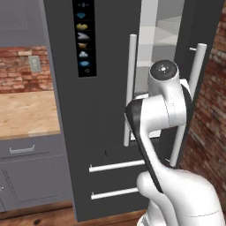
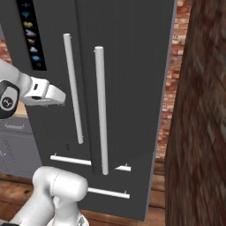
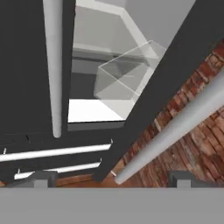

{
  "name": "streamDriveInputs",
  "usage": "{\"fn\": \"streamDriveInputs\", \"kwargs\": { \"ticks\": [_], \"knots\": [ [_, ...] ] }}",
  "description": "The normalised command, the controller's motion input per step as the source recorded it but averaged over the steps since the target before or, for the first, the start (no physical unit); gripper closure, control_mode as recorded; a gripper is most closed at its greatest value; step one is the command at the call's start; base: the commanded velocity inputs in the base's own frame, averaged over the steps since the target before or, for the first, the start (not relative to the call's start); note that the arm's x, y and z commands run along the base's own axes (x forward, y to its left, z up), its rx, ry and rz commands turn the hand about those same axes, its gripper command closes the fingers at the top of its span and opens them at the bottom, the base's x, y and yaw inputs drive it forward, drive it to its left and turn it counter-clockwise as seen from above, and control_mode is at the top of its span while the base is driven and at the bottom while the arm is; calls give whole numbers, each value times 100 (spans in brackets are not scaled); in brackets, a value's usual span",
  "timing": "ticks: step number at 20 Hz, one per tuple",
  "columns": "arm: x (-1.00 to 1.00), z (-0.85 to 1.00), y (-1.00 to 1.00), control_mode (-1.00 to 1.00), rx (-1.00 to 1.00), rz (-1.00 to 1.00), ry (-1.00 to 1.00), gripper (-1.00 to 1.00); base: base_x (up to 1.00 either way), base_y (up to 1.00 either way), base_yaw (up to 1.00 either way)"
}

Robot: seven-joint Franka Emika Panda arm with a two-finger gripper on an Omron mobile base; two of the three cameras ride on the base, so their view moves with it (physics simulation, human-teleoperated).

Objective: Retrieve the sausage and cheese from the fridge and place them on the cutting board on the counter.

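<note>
The fridge point(image 1: 110, 110) is partly opened on its right door point(image 3: 175, 70), no food is seen yet on the white shelves point(image 3: 94, 109), and nothing is held by the wide-open gripper point(image 3: 111, 178).

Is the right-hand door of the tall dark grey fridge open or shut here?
Partly open: the right-hand door of the fridge stands swung out, and the white interior shows through the gap between the two doors.
</note>
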Motion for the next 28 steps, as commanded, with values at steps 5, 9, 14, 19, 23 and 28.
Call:
{"fn": "streamDriveInputs", "kwargs": {
  "ticks": [5, 9, 14, 19, 23, 28],
  "knots": [
    [96, 0, 18, -100, -21, -18, -1, -100, 0, 0, 0],
    [100, -10, 1, -100, -26, -10, 0, -100, 0, 0, 0],
    [86, -16, -24, -100, -28, -11, 3, -100, 0, 0, 0],
    [60, -31, -25, -100, -27, -8, 0, -100, 0, 0, 0],
    [12, -18, -46, -100, -23, -9, 0, -100, 0, 0, 0],
    [-6, 0, -70, -100, -5, -10, 15, -100, 0, 0, 0]
  ]
}}
